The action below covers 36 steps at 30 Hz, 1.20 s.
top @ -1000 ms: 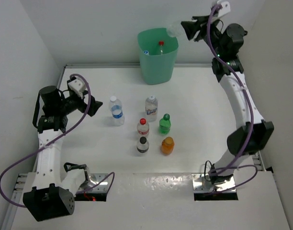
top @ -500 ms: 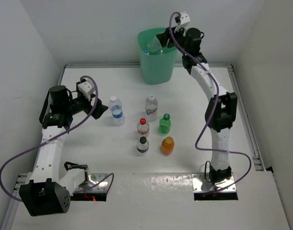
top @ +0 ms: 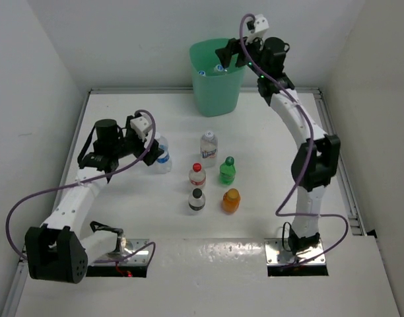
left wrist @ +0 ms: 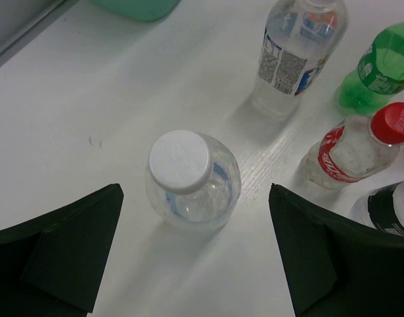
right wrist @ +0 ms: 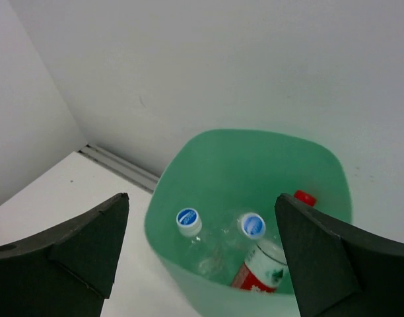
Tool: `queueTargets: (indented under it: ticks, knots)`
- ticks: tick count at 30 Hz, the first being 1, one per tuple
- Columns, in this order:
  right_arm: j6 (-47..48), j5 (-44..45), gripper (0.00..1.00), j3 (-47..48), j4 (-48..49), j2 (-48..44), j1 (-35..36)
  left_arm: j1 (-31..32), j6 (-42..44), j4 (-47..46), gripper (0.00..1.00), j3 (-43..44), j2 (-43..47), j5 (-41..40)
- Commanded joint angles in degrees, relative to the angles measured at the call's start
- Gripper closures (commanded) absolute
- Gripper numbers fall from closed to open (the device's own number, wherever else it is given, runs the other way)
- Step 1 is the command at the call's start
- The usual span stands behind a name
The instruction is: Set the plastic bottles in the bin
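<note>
Left gripper (top: 151, 149) was seen open beside white-capped bottle (left wrist: 189, 175), centre left | right gripper (top: 227, 53) was seen open above bin (top: 215, 92).

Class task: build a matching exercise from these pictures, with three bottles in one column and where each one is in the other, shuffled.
1. white-capped bottle
2. orange bottle
3. blue-capped bottles

A. inside the bin
B. between the open fingers of the left gripper
C. just right of the black-capped bottle in the top view

Pairs: 1-B, 2-C, 3-A
</note>
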<state>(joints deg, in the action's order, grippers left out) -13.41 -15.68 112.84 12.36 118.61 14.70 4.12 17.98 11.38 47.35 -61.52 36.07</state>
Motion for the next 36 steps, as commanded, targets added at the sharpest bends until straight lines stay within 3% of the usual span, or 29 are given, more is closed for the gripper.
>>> queueTargets:
  ticks: [1,4,5,8,10,11,12,14,18,22,27,31,36]
  knots:
    - [-0.5,-3.1,0.1,-4.4,1.4,-13.5,-3.1,1.9,-1.3,-8.4,0.0,-0.2,-3.0,-3.4]
    - [-2.1,-4.8,0.1,-12.5,-2.8,-21.6,-6.1,2.5,-3.5,-11.6,0.0,0.3,-7.1,-4.6]
    - [-1.9,-6.5,0.09,-22.3,-3.4,-25.3,-6.5,2.5,-3.5,-13.1,0.0,0.3,-8.0,-4.6]
    - [0.0,-7.6,0.09,-34.0,-5.6,-34.5,-9.2,3.0,-4.3,-14.3,0.01,0.8,-11.2,-5.1]
    - [1.4,-8.5,0.09,-36.4,-7.3,-39.4,-10.6,3.0,-4.3,-14.3,0.08,0.8,-12.9,-5.1]
    - [1.5,-8.3,0.09,-39.4,-9.7,-40.6,-12.1,3.0,-4.3,-14.3,0.14,1.5,-13.5,-4.0]
    - [1.9,-9.3,0.09,-40.6,-10.2,-41.5,-12.7,2.5,-3.6,-14.3,0.29,2.0,-13.5,-4.0]
    - [3.6,-10.9,0.09,-43.0,-13.7,-44.9,-13.8,1.8,-3.6,-12.8,0.45,4.1,-14.2,-0.8]
    - [7.4,-15.2,0.09,-44.8,-25.5,-48.2,-14.3,3.1,-6.0,-9.9,0.65,12.1,-14.2,0.6]
    - [9.5,-18.8,0.07,-46.6,-32.7,-50.0,-14.4,5.5,-13.2,-13.4,0.67,25.6,-14.8,-3.6]
    - [9.1,-20.7,0.07,-51.7,-30.9,-53.1,-13.9,10.5,-14.5,-19.9,0.65,46.6,-23.1,-11.5]
    - [6.7,-17.6,0.07,-54.1,-28.8,-54.6,-12.7,13.8,-16.0,-21.6,0.64,61.6,-35.6,-13.2]
    - [11.7,-17.9,0.06,-53.9,-28.8,-54.1,-11.3,17.1,-13.2,-26.1,0.64,77.2,-52.7,-18.2]
